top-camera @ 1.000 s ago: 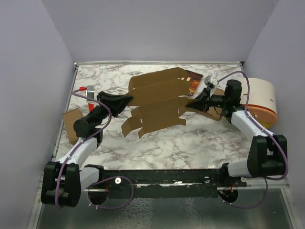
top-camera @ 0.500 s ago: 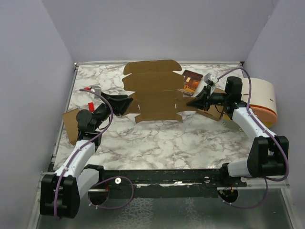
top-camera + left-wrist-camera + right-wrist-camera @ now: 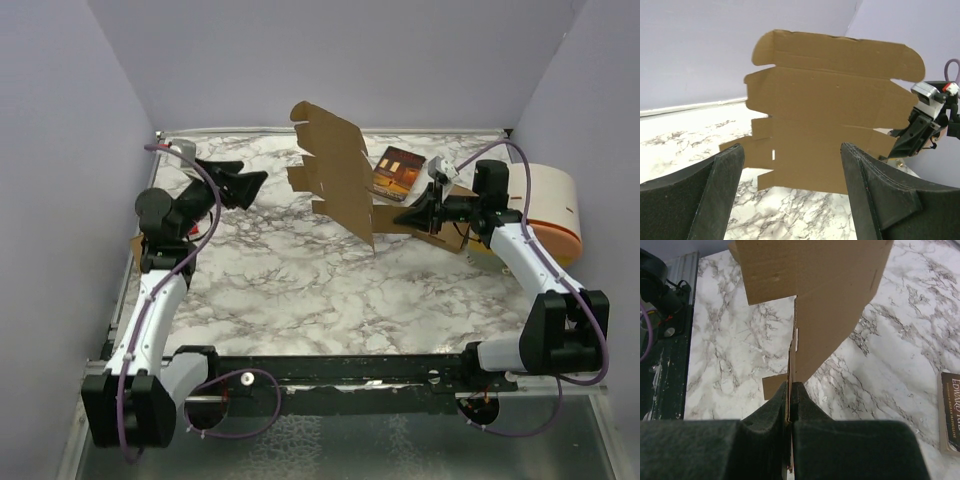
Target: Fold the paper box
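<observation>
Having released the paper box (image 3: 335, 170), left gripper (image 3: 250, 176) gapes wide; right gripper (image 3: 400, 220) pinches it upright.

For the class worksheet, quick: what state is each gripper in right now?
Left gripper: open, jaws wide apart, holding nothing.
Right gripper: shut on an edge of the paper box.

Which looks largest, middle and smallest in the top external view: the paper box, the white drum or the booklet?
1. paper box and white drum: too close to rank; the box stands tilted, the drum is partly behind the right arm.
2. booklet: clearly smallest.
</observation>
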`<control>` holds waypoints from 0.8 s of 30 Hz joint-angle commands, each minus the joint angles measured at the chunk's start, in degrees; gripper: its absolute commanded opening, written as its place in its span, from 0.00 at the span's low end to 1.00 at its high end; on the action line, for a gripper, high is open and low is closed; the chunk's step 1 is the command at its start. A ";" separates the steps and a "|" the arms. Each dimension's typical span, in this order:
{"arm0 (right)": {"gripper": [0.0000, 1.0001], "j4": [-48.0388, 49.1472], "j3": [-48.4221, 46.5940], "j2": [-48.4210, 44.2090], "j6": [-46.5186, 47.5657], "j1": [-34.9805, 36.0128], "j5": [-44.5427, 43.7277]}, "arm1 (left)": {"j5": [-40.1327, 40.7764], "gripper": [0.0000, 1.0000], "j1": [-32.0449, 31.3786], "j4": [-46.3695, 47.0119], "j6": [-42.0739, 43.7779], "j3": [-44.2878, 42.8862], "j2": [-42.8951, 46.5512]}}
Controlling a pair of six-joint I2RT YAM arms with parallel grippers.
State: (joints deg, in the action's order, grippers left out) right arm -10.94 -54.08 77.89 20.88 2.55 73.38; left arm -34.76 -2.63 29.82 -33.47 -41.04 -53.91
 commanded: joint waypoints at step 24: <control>0.01 -13.36 -4.79 -1.39 13.74 -0.27 4.55 | -39.16 0.82 5.05 72.22 -47.02 -42.87 -52.90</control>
State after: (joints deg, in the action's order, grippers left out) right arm -21.71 -56.51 77.45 31.51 2.55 74.98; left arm -67.81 3.49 81.25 -67.90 -80.99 -104.77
